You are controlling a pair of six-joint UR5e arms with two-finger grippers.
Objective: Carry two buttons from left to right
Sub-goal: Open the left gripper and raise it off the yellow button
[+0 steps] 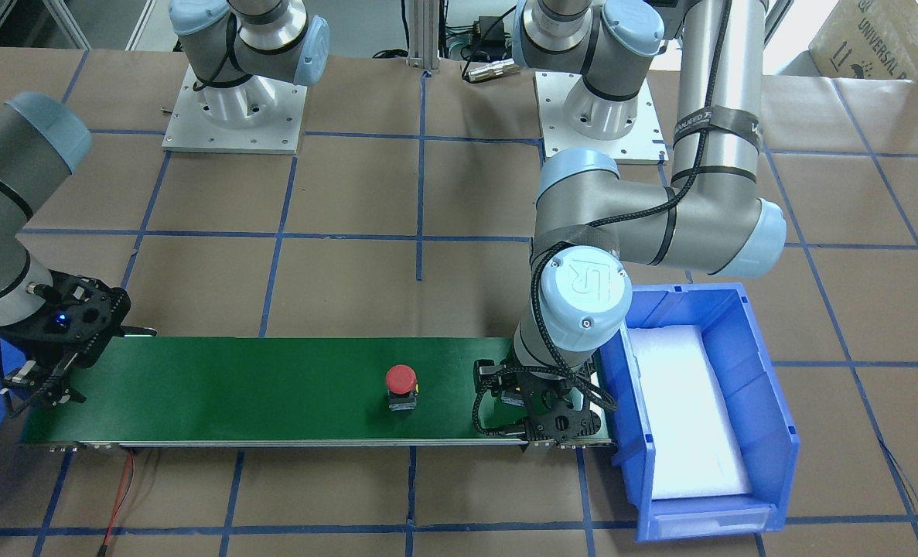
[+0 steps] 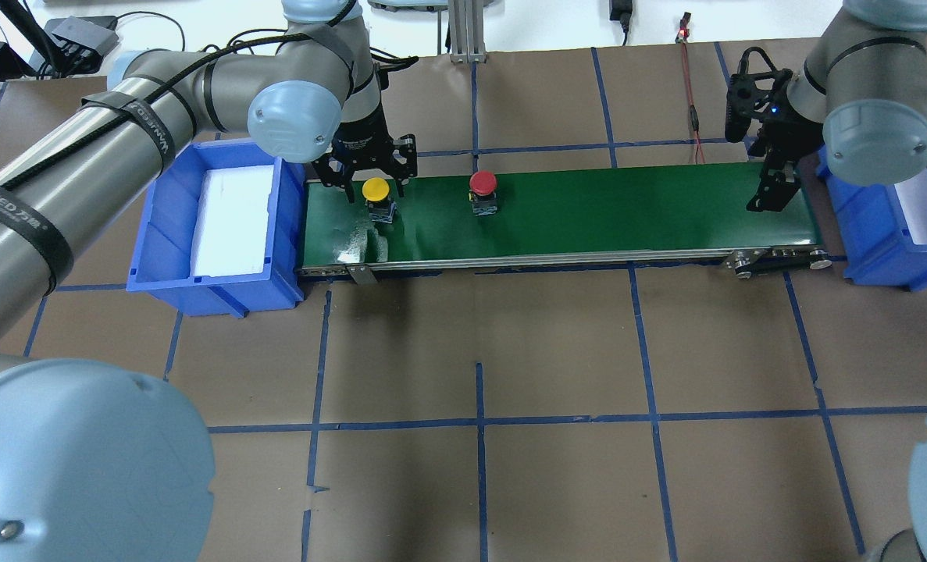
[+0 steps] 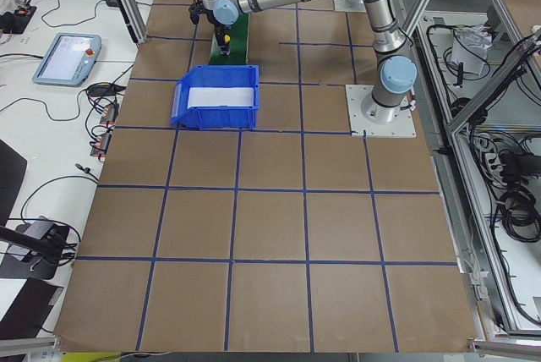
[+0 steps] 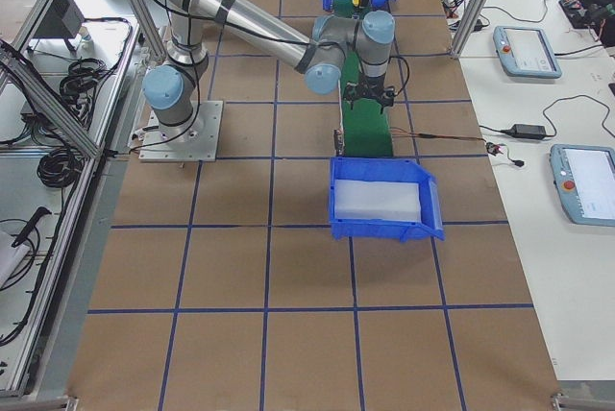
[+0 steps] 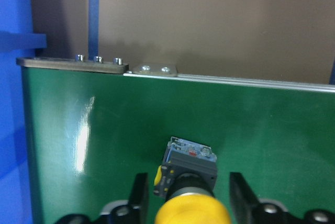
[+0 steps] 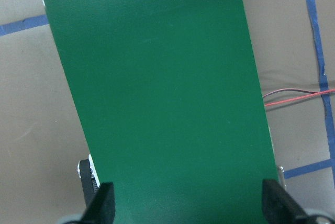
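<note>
The yellow button [image 2: 376,190] stands on the left end of the green belt [image 2: 588,218]. My left gripper [image 2: 369,168] is open and straddles it. In the left wrist view its fingers [image 5: 139,195] flank the yellow button [image 5: 189,182] with a gap on each side. In the front-facing view the left gripper [image 1: 557,424] hides that button. The red button [image 2: 483,184] stands alone further along the belt, also seen as the red button [image 1: 400,381]. My right gripper [image 2: 775,195] hangs open over the belt's right end, and the right wrist view shows nothing between its fingers [image 6: 104,203].
A blue bin [image 2: 213,281] lined with white foam sits against the belt's left end, and another blue bin [image 2: 873,265] stands at the right end. A red and black wire [image 2: 693,109] runs behind the belt. Brown table with blue tape lines lies all around.
</note>
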